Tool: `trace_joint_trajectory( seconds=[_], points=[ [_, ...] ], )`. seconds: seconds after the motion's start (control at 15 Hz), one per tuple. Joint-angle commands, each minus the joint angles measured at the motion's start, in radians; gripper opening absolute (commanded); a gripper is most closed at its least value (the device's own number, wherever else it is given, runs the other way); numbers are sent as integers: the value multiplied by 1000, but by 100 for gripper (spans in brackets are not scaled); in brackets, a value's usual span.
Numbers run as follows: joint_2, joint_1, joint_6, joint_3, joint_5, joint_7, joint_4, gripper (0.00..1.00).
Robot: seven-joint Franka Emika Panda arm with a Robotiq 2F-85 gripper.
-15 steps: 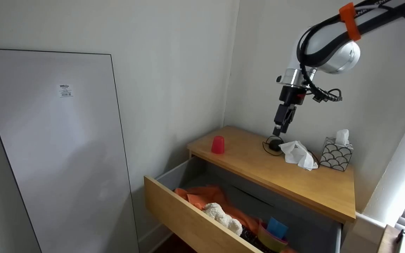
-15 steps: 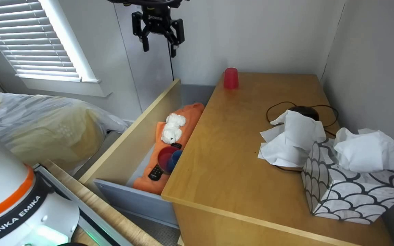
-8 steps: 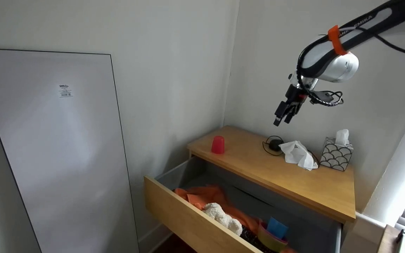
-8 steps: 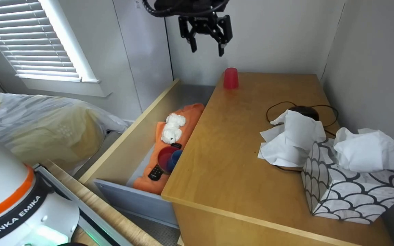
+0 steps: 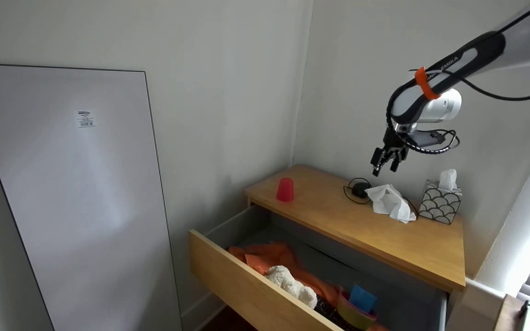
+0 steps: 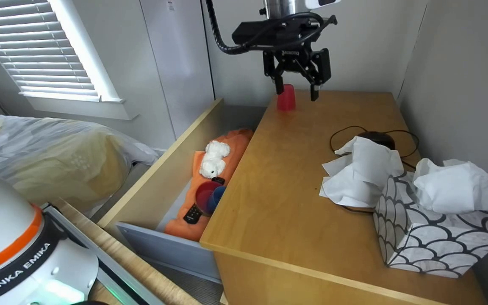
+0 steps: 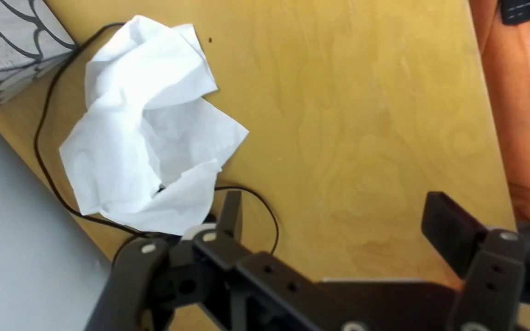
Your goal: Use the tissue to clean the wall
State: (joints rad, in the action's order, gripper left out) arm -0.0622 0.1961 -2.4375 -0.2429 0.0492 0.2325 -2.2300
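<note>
Lying crumpled on the desk [image 6: 269, 190], the loose tissue [image 7: 141, 124] is up and to the left of the fingers [image 7: 449, 230] in the wrist view, and lower down too, since they hang in the air. Nothing in their grip, spread wide apart, so I'd call this the approach, with all the wiping to come. Only one arm [image 5: 476, 53] here, so no debate over who grabs it. Long axis? Barely has one, maybe a touch longer running up and down that same view. My guess is the move has to be: shift over toward the tissue box [image 6: 439, 241], come down, pinch the raised fold. Watch the black cord [image 7: 36, 142] though, it runs along the tissue's edge and could get nipped too. The box is just beside the tissue, not touching as far as I can tell, another tissue [image 6: 460, 186] poking out its top.

Other stuff on the desk: a round black gadget [image 5: 361, 189] near the tissue, and a red cup [image 6: 286, 99], mouth down by the looks, well apart. Drawer [image 5: 251, 289] underneath is pulled out, orange cloth [image 5: 269, 252] and a white plush [image 5: 292, 285] inside. The wall [image 5: 352, 92] rises right behind the desk; can't tell which patch needs cleaning, no stain I can make out. Window blinds [image 6: 40, 46] farther off.
</note>
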Motion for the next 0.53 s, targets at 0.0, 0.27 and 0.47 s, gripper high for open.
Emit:
trace_joint_trajectory(
  seconds=[0.0,0.27,0.47],
  points=[
    [-95,27,-13,-17,105,-99,53,100],
    [-179,57,-20,-24,111,-57,106,100],
    [-251,84,-18,-29,114,-21,158,100]
  ],
)
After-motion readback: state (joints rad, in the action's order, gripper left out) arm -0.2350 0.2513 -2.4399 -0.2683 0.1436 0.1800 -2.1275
